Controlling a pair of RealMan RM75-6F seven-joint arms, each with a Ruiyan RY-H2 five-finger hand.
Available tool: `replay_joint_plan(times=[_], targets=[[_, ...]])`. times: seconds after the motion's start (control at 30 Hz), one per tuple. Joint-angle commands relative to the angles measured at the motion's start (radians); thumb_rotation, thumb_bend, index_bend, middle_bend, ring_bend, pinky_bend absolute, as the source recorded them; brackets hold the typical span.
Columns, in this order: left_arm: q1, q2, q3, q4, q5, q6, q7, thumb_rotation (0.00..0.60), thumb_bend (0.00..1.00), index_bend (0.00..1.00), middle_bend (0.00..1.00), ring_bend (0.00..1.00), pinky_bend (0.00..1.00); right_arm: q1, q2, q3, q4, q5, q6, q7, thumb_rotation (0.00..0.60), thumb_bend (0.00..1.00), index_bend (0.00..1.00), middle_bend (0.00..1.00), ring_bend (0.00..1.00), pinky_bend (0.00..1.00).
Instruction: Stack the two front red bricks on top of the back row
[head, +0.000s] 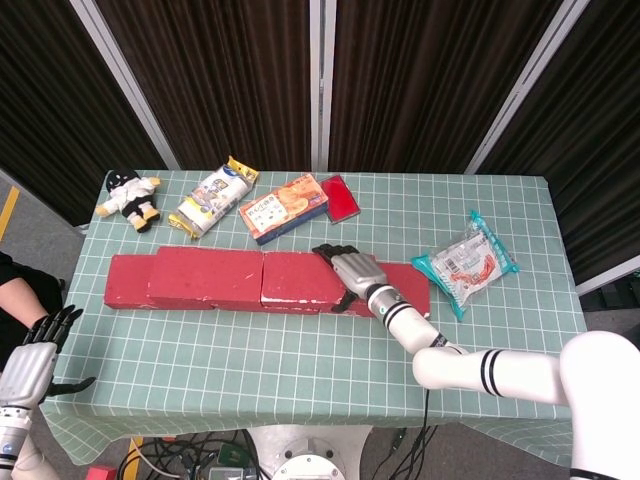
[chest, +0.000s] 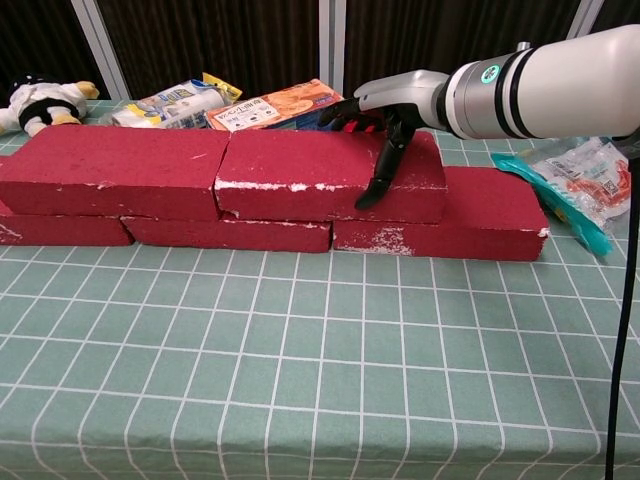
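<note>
- The right hand (chest: 385, 125) rests on the right end of the upper right red brick (chest: 330, 172), palm on the top face, thumb down over the front face and the other fingers curled over the back edge (it merely touches the brick rather than gripping it).
- The right forearm, white with black bands, enters the chest view from the right edge and runs leftward and slightly downward to the hand.
- The upper left red brick (chest: 110, 168) lies end to end with the upper right one; both sit on the lower row of red bricks (chest: 440, 222), which is laid along the green checked tablecloth (chest: 320, 380).
- The left hand (head: 35, 362) hangs off the left edge of the table with fingers spread, holding nothing; it appears only in the head view.
- Hidden or cut off: the back fingertips of the right hand are masked by the brick in the chest view; the left end of the row is cropped there.
- Behind the bricks lie a plush doll (head: 130, 195), a white snack bag (head: 212, 200), an orange biscuit box (head: 283, 207) and a red packet (head: 340, 197); a teal-edged noodle packet (head: 466, 262) lies to the right. Their print is too small to read.
</note>
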Motion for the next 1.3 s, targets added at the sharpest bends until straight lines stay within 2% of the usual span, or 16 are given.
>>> replay_joint_plan(times=[0.03,0.3,0.47,0.53,0.6,0.73,0.83,0.93,1.0,1.13,1.3], targets=[[0.000,0.000,0.000,0.000,0.001,0.001,-0.001,0.600,0.00,0.05,0.00,0.00,0.00,-0.001,0.003,-0.002,-0.002,0.000,0.000,0.002,0.600,0.00,0.00,0.00,0.00,0.00],[0.001,0.004,-0.002,-0.007,0.001,0.006,0.007,0.600,0.00,0.05,0.00,0.00,0.00,-0.032,0.034,0.014,-0.044,-0.044,0.051,0.025,0.600,0.00,0.00,0.00,0.00,0.00],[0.005,-0.002,-0.011,-0.008,0.004,0.028,0.021,0.600,0.00,0.05,0.00,0.00,0.00,-0.100,0.130,0.036,-0.152,-0.150,0.140,0.058,0.600,0.00,0.00,0.00,0.00,0.00],[0.006,0.000,-0.014,-0.015,0.008,0.039,0.028,0.600,0.00,0.05,0.00,0.00,0.00,-0.150,0.190,0.028,-0.218,-0.237,0.210,0.060,0.600,0.00,0.00,0.00,0.00,0.00],[0.007,0.004,-0.018,-0.023,0.011,0.052,0.037,0.600,0.00,0.05,0.00,0.00,0.00,-0.205,0.241,0.001,-0.272,-0.337,0.299,0.041,0.600,0.00,0.00,0.00,0.00,0.00],[0.009,0.011,-0.027,-0.052,0.019,0.076,0.060,0.600,0.00,0.05,0.00,0.00,0.00,-0.378,0.327,-0.120,-0.349,-0.576,0.543,-0.031,0.600,0.00,0.00,0.00,0.00,0.00],[0.008,0.013,-0.031,-0.072,0.026,0.088,0.082,0.600,0.00,0.05,0.00,0.00,0.00,-0.523,0.328,-0.218,-0.332,-0.710,0.711,-0.053,0.600,0.00,0.00,0.00,0.00,0.00],[0.003,0.009,-0.038,-0.081,0.037,0.100,0.108,0.600,0.00,0.05,0.00,0.00,0.00,-0.655,0.317,-0.287,-0.281,-0.790,0.829,-0.008,0.600,0.00,0.00,0.00,0.00,0.00],[0.001,-0.004,-0.046,-0.068,0.058,0.126,0.129,0.600,0.00,0.03,0.00,0.00,0.00,-0.721,0.310,-0.312,-0.240,-0.812,0.872,0.039,0.600,0.00,0.00,0.00,0.00,0.00],[0.000,-0.016,-0.047,-0.061,0.075,0.145,0.176,0.600,0.00,0.03,0.00,0.00,0.00,-0.844,0.291,-0.354,-0.126,-0.860,0.917,0.215,0.600,0.00,0.00,0.00,0.00,0.00],[0.017,-0.026,-0.047,-0.052,0.057,0.162,0.232,0.600,0.00,0.03,0.00,0.00,0.00,-0.967,0.260,-0.362,-0.004,-0.891,1.003,0.277,0.600,0.00,0.00,0.00,0.00,0.00]])
